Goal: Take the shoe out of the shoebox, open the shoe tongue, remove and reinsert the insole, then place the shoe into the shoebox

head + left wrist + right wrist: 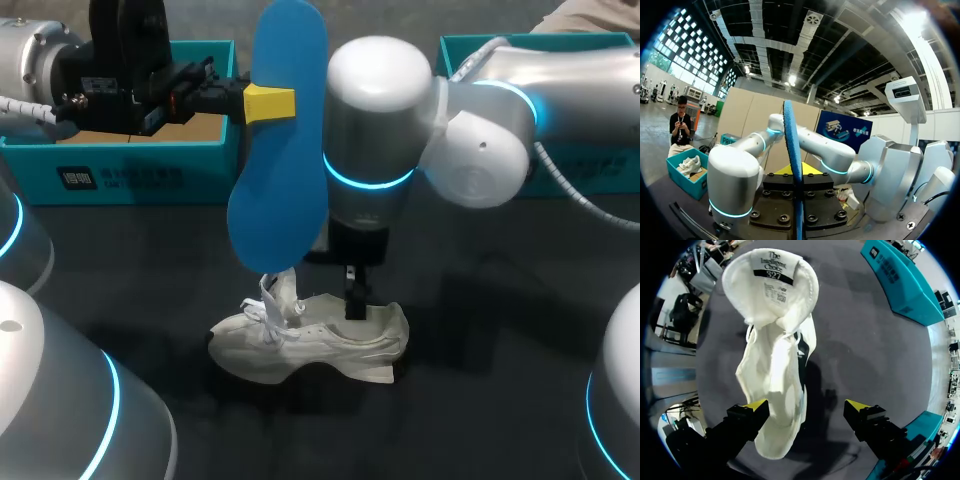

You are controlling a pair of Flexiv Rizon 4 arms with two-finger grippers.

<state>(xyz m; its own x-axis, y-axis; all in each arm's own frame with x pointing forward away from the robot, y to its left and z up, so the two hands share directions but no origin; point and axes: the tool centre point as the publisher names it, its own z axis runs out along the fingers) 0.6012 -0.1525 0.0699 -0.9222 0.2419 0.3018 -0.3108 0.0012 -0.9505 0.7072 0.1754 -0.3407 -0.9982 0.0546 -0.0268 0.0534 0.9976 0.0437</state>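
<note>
— Left gripper (268, 103): how many things does it hold?
— One; it is clamped on a thin, flat blue insole (280, 150), rounded at both ends, upright above the table (480, 300).
— And the right gripper (807, 407)?
— Fingers spread, over the heel of the single white shoe (310, 335); soft upper, laces loose, lying mid-table; two teal cardboard boxes far back: left shoebox (130, 165), right shoebox (600, 170).

left hand (268, 103) raised, clamped on insole (280, 140) | right hand (807, 409) pointing down, fingers spread wide
</note>
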